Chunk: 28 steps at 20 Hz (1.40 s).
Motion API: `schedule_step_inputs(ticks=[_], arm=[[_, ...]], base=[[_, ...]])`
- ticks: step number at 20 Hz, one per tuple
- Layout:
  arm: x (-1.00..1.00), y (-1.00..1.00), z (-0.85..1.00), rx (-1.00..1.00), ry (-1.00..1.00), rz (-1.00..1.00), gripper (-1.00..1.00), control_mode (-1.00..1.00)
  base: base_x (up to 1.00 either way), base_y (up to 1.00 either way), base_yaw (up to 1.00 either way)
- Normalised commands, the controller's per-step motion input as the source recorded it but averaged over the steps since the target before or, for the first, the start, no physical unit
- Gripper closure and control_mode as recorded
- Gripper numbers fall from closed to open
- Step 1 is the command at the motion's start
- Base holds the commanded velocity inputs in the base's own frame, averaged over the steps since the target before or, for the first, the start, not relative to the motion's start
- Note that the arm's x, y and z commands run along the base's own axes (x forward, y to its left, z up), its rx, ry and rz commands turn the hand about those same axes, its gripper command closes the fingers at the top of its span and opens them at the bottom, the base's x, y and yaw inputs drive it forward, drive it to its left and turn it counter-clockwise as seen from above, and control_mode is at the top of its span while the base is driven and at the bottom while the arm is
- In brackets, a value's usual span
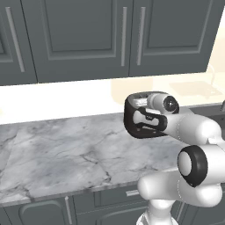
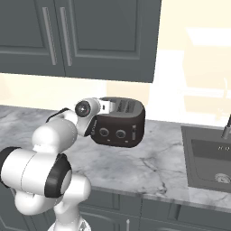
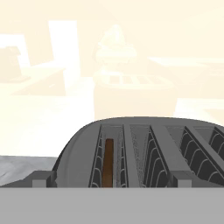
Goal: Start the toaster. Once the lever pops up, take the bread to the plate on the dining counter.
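The dark toaster (image 2: 121, 122) stands on a marble worktop (image 2: 149, 158) below wall cabinets, with two round knobs on its front face. In the left base view my arm covers part of the toaster (image 1: 132, 115). My gripper (image 3: 112, 180) is open, hovering at one end of the toaster (image 3: 78, 148), a fingertip (image 3: 41, 177) on either side of the view. The bread (image 3: 108, 161), a dark brown slice, stands on edge deep in the leftmost slot. The plate and the dining counter are out of view.
A dark grey sink (image 2: 208, 159) with a faucet (image 2: 226, 127) is set into the worktop right of the toaster. Dark grey wall cabinets (image 1: 88, 35) hang above. A wide bare stretch of marble (image 1: 57, 149) lies left of the toaster.
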Motion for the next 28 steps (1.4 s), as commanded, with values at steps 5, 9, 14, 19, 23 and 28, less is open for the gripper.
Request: schedule_step_inputs(ticks=[5, 9, 14, 19, 23, 28], arm=[[0.00, 0.00, 0.00, 0.00, 0.00, 0.00, -1.00, -1.00], [0.00, 0.00, 0.00, 0.00, 0.00, 0.00, -1.00, -1.00], [0.00, 0.00, 0.00, 0.00, 0.00, 0.00, -1.00, -1.00], [0.00, 0.00, 0.00, 0.00, 0.00, 0.00, -1.00, -1.00], [0.00, 0.00, 0.00, 0.00, 0.00, 0.00, -1.00, -1.00], [0.00, 0.00, 0.00, 0.00, 0.00, 0.00, -1.00, -1.00]], base=[[0.00, 0.00, 0.00], [0.00, 0.00, 0.00], [0.00, 0.00, 0.00], [0.00, 0.00, 0.00], [0.00, 0.00, 0.00], [0.00, 0.00, 0.00]])
